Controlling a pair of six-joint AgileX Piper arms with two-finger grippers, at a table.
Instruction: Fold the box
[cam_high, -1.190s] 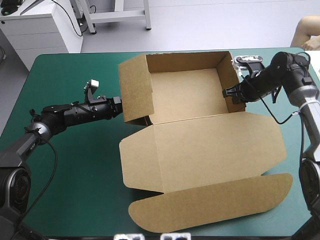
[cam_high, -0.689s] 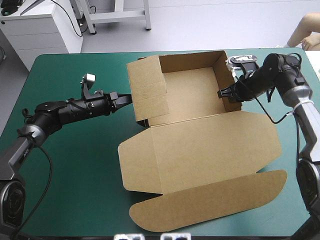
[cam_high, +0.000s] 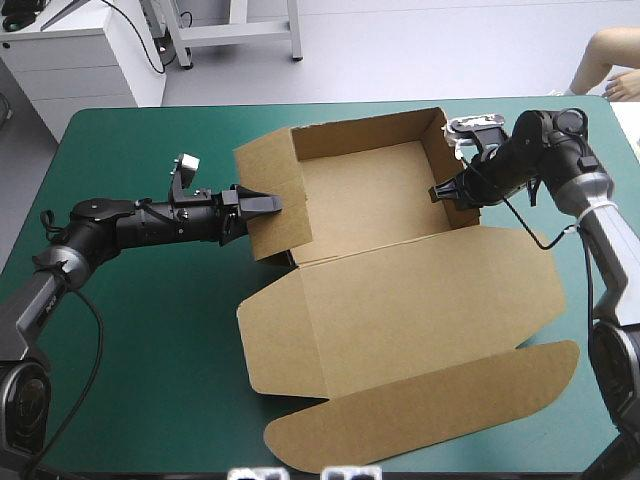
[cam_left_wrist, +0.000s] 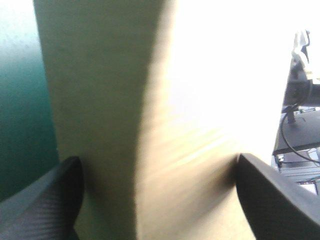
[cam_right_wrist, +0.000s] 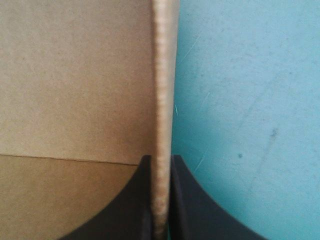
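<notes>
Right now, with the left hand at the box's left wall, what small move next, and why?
Probably shut the left hand on the left wall of the box: it stands between the open fingers, while the right hand pinches the right wall.

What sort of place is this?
Likely a robot test bench: a teal-green table, with the left gripper and right gripper at the side walls of a brown box.

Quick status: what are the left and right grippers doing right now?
Left gripper: open, with the left wall of the box between its fingers.
Right gripper: shut on the box's right wall.
</notes>
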